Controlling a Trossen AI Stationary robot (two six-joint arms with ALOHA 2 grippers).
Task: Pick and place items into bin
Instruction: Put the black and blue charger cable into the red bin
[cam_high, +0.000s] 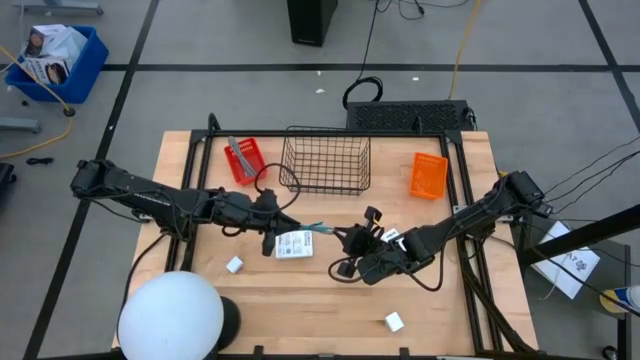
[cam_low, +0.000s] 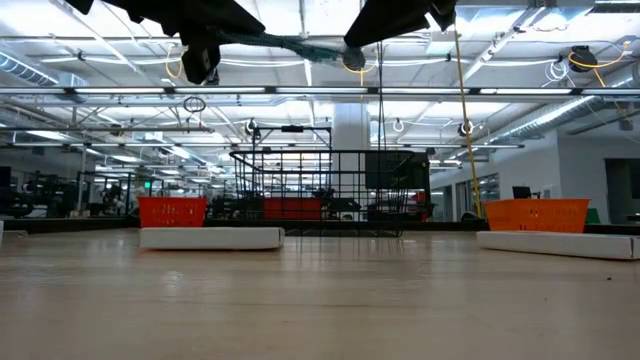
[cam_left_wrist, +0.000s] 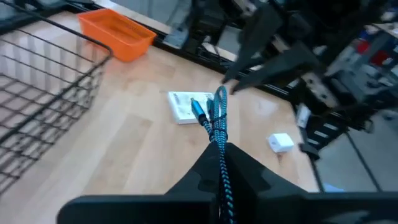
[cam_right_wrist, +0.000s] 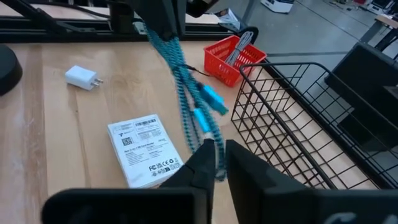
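Both end effectors pinch the teal braided cable (cam_right_wrist: 186, 87): left end effector (cam_left_wrist: 219, 146) clamped, right end effector (cam_right_wrist: 217, 152) closed on it. The right should release before the wire basket (cam_high: 325, 160).

White packet (cam_right_wrist: 144, 152) on table, near wire basket, is showing printed label: only "FC", "CE" compliance marks are reading clearly at its lower edge; rest of lines too small to read. Same packet in left wrist view (cam_left_wrist: 186, 106) is showing print, illegible. White sheet (cam_high: 572, 262) on floor right of table is carrying dark lettering, not readable. No other legible txt, nos. or signs anywhere.
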